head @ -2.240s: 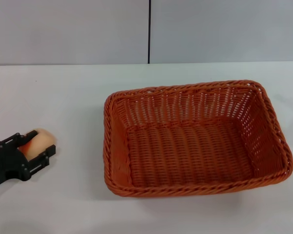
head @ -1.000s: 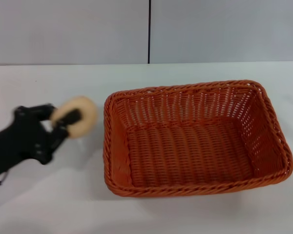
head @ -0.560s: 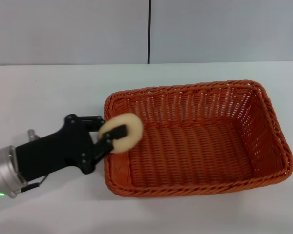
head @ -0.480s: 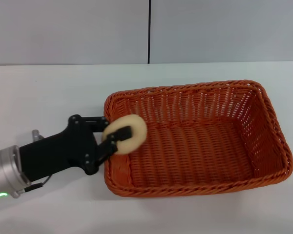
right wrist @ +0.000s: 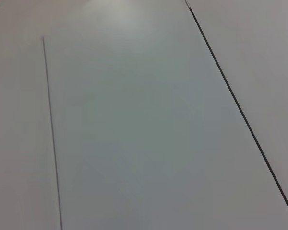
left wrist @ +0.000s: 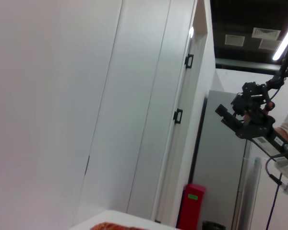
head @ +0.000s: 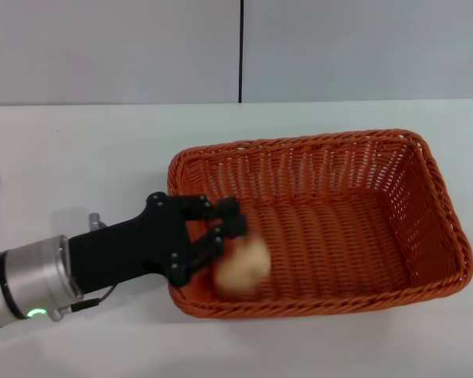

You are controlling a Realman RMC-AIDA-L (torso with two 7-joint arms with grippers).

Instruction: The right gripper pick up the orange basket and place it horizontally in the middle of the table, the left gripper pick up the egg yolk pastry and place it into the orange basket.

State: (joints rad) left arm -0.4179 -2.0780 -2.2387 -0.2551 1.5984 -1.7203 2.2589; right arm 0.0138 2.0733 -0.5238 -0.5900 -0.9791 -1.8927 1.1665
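Note:
The orange basket (head: 437,228) lies lengthwise on the white table (head: 87,150), right of centre in the head view. My left gripper (head: 221,224) reaches over the basket's left rim, its black pronged fingers (head: 230,209) just starting to open. The egg yolk pastry (head: 243,265) shows as a blurred cream shape just below and right of the fingertips, apart from them, inside the basket near its front left corner. A sliver of the basket (left wrist: 116,226) shows at the edge of the left wrist view. The right gripper is out of view.
A grey panelled wall (head: 339,47) with a dark vertical seam stands behind the table. The right wrist view holds only a pale panel surface (right wrist: 134,120). White tabletop lies left of and in front of the basket.
My left gripper carried the pastry from the table's left side over the basket's left rim. Its fingers then started to open and the pastry has dropped out of them into the basket.

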